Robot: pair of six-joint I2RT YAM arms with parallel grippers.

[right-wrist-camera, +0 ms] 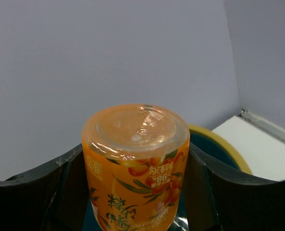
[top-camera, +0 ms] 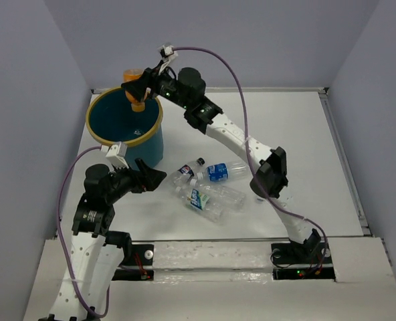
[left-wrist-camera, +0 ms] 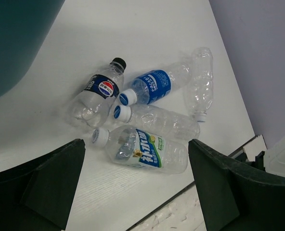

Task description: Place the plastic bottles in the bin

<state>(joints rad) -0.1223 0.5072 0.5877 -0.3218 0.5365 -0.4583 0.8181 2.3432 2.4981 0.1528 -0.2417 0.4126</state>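
Right end effector (top-camera: 139, 91): clamps orange bottle (right-wrist-camera: 135, 159), seemingly above bin (top-camera: 152, 148) far rim; release risks rim bounce. Left end effector (top-camera: 152, 174): spread, empty.

Light's soft and even from overhead on all three feeds, so the white table (top-camera: 298, 134) reads bright, with only a faint smudgy shadow under the clear bottles (left-wrist-camera: 147, 149) just ahead of the left gripper (left-wrist-camera: 136, 144). Its fingers (left-wrist-camera: 46, 187) are near-black, detail-free and a bit soft in the bottom corners, while I get the bottles sharp with small glints. On the right gripper (right-wrist-camera: 135, 149) feed, the orange bottle (right-wrist-camera: 133, 192) pinched between the fingers has white glare on its clear base, and the bin (right-wrist-camera: 219, 144) rim beyond looks a little soft.
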